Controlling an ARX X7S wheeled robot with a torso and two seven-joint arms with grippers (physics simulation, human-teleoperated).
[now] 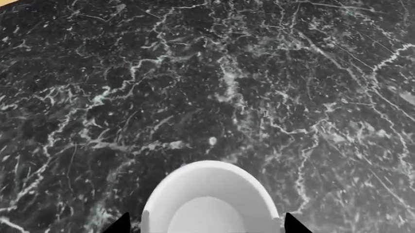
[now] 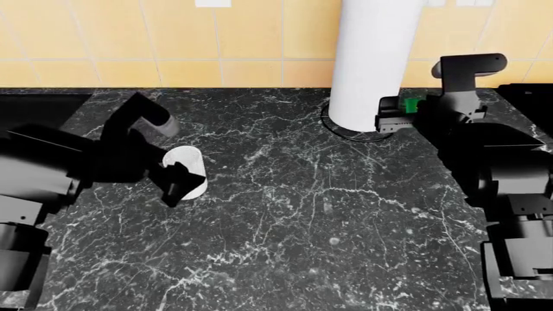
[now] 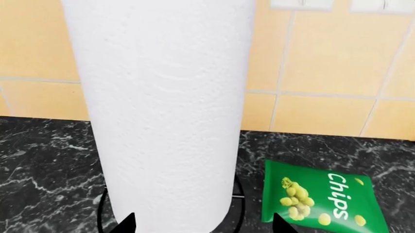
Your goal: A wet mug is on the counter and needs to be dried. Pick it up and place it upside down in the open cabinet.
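— Can you read any words?
— Yes, the green bag (image 3: 322, 200) says "Chips". It lies right of the tall white paper roll (image 3: 165, 107), at the far side.
— What is the left claw (image 2: 179, 183) doing?
— It is open wide around the mug (image 2: 186, 170), which is on the counter (image 2: 328, 214), at the left.
— And the right claw (image 2: 386, 118)?
— It is by the roll. It is open wide.

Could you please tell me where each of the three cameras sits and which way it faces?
Head view: from the robot's head, looking down over the counter; both arms show, the left gripper around the mug.
Left wrist view: near the left gripper, facing the mug and marble; only fingertips show.
Right wrist view: near the right gripper, facing the paper towel roll and chips bag.
Shared: head and left wrist views both show the mug.
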